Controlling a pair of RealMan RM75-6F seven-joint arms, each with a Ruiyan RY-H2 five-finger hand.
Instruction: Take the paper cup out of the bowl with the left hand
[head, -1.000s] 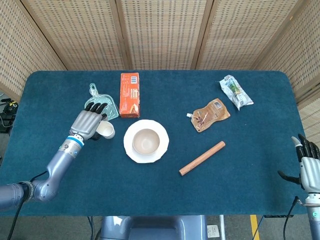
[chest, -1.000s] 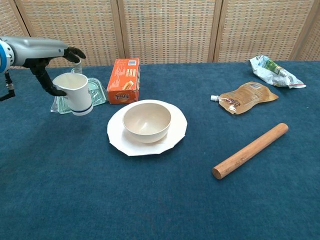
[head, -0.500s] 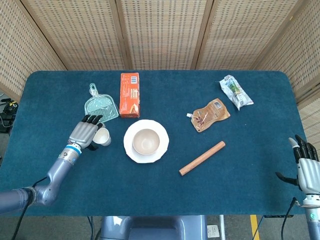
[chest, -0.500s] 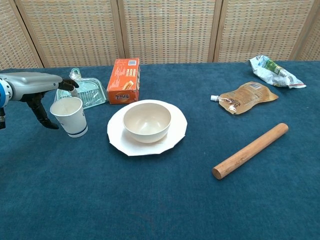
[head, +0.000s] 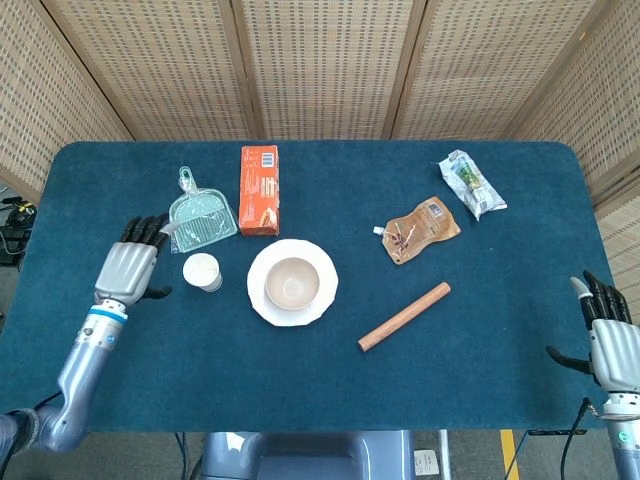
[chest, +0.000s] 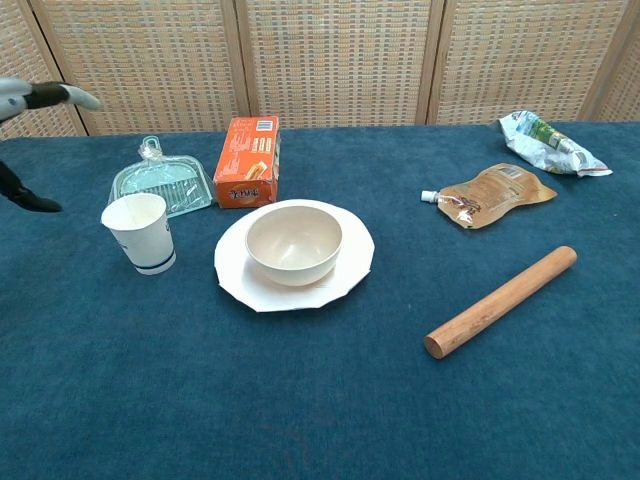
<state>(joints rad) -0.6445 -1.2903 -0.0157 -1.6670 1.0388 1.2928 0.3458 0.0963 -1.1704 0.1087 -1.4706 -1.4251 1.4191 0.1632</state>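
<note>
Lab: blue-clothed table (head: 330, 380) (wicker screens (head: 320, 60) behind).

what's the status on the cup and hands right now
Left robot hand open, apart from cup. Paper cup upright on table, outside bowl. Right robot hand open, idle.

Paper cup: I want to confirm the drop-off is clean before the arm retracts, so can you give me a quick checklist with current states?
1. Paper cup is out of the bowl: ok, it stands on the table to the bowl's left.
2. Cup is upright: ok, open mouth up in both views.
3. Left robot hand has let go: ok, fingers apart, clear gap to the cup.
4. Cup is clear of neighbours: ok, apart from the plate and the dustpan.
5. Bowl sits on the plate: ok, centred.
6. Right robot hand is out of the way: ok, at the table's far right edge, holding nothing.
</note>
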